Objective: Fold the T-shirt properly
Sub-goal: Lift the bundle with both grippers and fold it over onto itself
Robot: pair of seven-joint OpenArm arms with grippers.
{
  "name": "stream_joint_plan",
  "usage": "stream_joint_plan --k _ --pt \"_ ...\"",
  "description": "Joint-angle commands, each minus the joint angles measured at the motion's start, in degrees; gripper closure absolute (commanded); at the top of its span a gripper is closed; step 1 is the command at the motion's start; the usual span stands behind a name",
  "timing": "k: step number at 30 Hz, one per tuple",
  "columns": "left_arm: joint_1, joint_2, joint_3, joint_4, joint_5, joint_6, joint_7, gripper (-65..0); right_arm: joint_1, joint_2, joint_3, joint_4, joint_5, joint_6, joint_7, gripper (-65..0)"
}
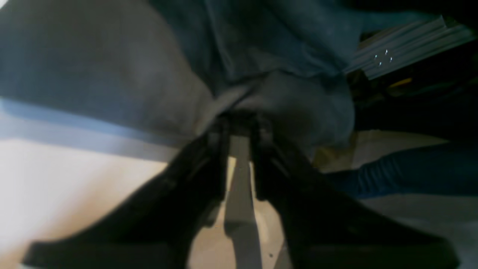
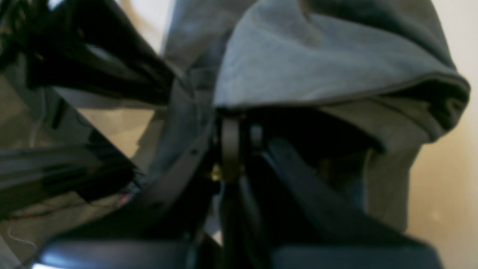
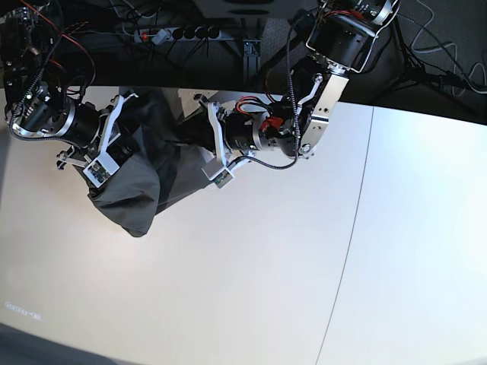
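Two grippers clamp the T-shirt point(image 3: 141, 194): left gripper point(image 1: 239, 121), right gripper point(image 2: 233, 123). White table point(image 3: 251, 281) bears one seam; cables point(image 3: 426, 46) hang behind.

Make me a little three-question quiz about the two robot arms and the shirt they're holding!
1. True or false: the dark olive-grey cotton T-shirt lies flat and neatly folded on the white table.
2. How many end effectors grip the T-shirt?
   A. none
   B. one
   C. two
3. Fill in: the T-shirt hangs bunched near the table's ____ edge in the base view.

Key:
1. False, it is bunched.
2. C: left end effector and right end effector.
3. Far.
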State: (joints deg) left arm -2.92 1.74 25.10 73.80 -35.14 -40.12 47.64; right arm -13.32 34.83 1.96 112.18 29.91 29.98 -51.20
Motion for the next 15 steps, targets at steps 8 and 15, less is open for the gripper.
stream_joint_plan --k 8,15 --pt "-0.98 0.61 -1.99 4.26 -1.49 0.12 -0.81 -21.5 3.06 4.35 -14.43 0.85 -14.32 2.8 2.34 -16.8" --pt "-0.96 0.26 -1.99 4.26 -1.49 0.12 -0.04 -21.5 4.66 4.07 -16.55 0.87 -15.32 2.38 6.38 -34.3"
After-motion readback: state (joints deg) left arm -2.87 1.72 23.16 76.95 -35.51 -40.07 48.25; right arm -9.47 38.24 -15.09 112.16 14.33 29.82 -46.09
